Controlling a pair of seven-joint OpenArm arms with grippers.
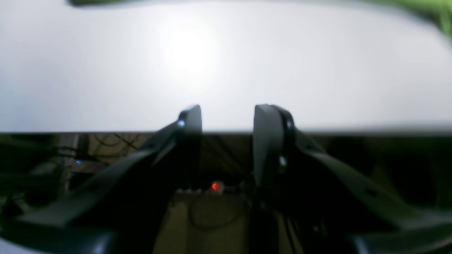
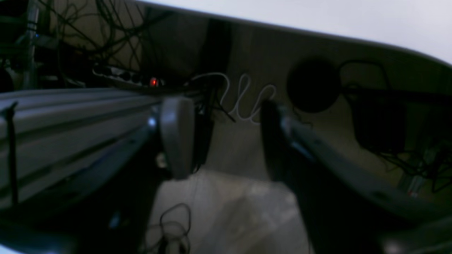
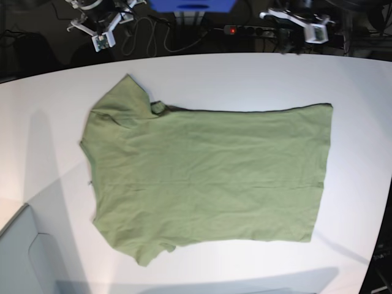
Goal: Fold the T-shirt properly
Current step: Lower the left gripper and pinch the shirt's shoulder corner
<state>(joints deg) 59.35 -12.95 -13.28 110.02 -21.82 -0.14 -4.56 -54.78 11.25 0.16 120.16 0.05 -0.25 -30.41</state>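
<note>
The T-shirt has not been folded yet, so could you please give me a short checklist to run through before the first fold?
1. T-shirt lies spread out on the table, unfolded: ok.
2. Cloth is smooth: not ok, one sleeve is tucked over and there are light wrinkles.
3. Left claw is open with nothing in it: ok.
4. Right claw is open with nothing in it: ok.
5. Both claws are off the cloth, at the table's far edge: ok.
6. Neckline position: cannot tell.

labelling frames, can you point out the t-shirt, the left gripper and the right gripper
T-shirt (image 3: pixel 208 177), base view, middle of the olive-green body.
Left gripper (image 1: pixel 227 118), left wrist view, gap midway between its open fingertips.
Right gripper (image 2: pixel 226 113), right wrist view, gap midway between its open fingertips.
</note>
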